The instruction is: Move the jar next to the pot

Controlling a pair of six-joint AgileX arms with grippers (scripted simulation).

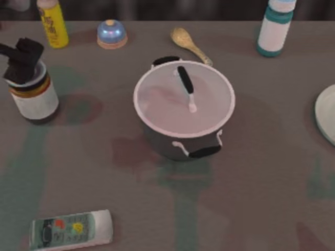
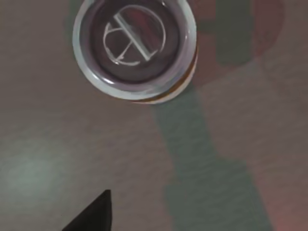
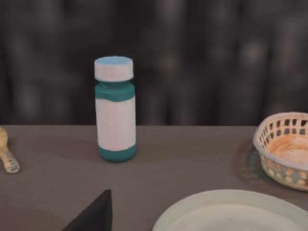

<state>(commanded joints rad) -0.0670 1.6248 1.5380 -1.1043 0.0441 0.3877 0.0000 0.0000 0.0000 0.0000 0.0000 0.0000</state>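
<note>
Left gripper (image 1: 23, 57) hangs over the jar (image 1: 34, 97) at the table's left edge; finger spacing cannot be told.
Jar: short cylinder, white label, orange band, dark contents; the left wrist view shows its white-rimmed dark lid with a round logo (image 2: 134, 41), and one dark fingertip (image 2: 94, 214) apart from it. Pot (image 1: 183, 112) sits mid-table, well apart to the jar's right: round dark grey wall, smooth pale lid with white rim, black strap handle, two black side handles. Bare mottled tabletop (image 1: 104, 157) lies between jar and pot. Behind it: yellow bottle (image 1: 52, 23), domed bell (image 1: 112, 34), wooden spoon (image 1: 189, 44), teal bottle (image 1: 275, 29). Remote (image 1: 70, 230) near front left; plate (image 1: 327, 112) at right edge. Right gripper is out of the top view; its wrist view shows one dark fingertip (image 3: 96, 214) and a woven basket (image 3: 284, 149).
</note>
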